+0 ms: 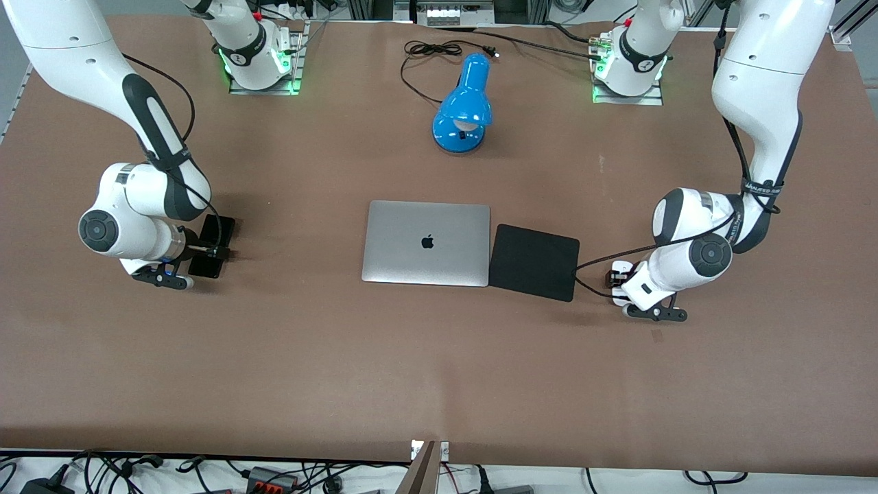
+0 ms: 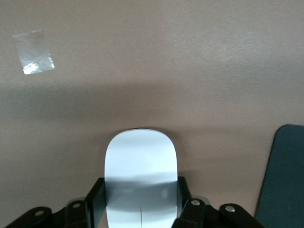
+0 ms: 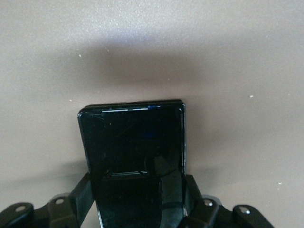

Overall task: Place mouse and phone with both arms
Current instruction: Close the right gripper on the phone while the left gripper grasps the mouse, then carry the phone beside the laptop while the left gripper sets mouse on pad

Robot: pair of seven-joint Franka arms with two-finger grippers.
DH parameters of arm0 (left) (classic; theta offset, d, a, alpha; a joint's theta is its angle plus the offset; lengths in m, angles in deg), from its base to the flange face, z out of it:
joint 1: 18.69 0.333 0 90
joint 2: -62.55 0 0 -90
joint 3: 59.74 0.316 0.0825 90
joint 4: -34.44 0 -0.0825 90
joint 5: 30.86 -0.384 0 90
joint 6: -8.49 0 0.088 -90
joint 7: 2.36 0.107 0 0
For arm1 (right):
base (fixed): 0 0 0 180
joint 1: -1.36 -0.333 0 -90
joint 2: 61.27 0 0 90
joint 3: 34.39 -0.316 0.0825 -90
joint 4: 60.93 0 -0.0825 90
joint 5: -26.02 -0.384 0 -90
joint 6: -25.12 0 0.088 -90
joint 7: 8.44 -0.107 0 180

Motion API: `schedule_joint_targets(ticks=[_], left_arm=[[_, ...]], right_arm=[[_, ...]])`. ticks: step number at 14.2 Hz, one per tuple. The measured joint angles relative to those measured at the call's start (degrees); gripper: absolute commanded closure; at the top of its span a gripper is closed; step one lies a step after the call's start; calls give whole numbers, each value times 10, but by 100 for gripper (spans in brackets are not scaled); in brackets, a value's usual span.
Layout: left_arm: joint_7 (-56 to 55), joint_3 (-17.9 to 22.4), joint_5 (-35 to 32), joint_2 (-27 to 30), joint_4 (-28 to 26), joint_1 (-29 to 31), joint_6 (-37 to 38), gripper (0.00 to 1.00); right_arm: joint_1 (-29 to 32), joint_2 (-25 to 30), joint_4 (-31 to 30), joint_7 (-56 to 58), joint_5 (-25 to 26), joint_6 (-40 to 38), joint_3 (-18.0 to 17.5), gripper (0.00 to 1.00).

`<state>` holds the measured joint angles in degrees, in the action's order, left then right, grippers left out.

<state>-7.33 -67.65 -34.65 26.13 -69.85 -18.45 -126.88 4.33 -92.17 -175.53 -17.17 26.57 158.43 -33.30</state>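
Left hand (image 1: 615, 280) sits low at the left arm's end of the bench (image 1: 439, 357), just beside the mouse pad (image 1: 534, 261), fingers (image 2: 97, 202) closed on the mouse (image 2: 141, 183). Mouse lies between both fingers, its rounded end sticking out past the tips; can't tell if it touches the bench.

Right hand (image 1: 214, 252) is at the right arm's end, well apart from the laptop (image 1: 426, 242), gripping the phone (image 3: 135, 152) across its width; phone's top edge pokes out past the fingers (image 3: 81, 194).
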Motion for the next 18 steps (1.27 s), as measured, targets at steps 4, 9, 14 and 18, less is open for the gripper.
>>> schedule_joint_targets(ticks=[4, 9, 14, 18], left_arm=[[-60, -13, 0, 9, 14, -45, 25, 51], [-142, -16, 0, 14, 40, -152, 68, 51], [-167, -16, 0, 5, 39, -165, 75, 51], [-169, -16, 0, -6, 40, -165, 74, 50]], right_arm=[[-2, 34, 11, 0, 0, -49, -25, 71], [-12, 72, 53, -63, -1, -117, -106, 71], [-87, 38, 53, -143, -1, -88, -116, 71], [-133, 2, 53, -190, -1, -28, -117, 71]])
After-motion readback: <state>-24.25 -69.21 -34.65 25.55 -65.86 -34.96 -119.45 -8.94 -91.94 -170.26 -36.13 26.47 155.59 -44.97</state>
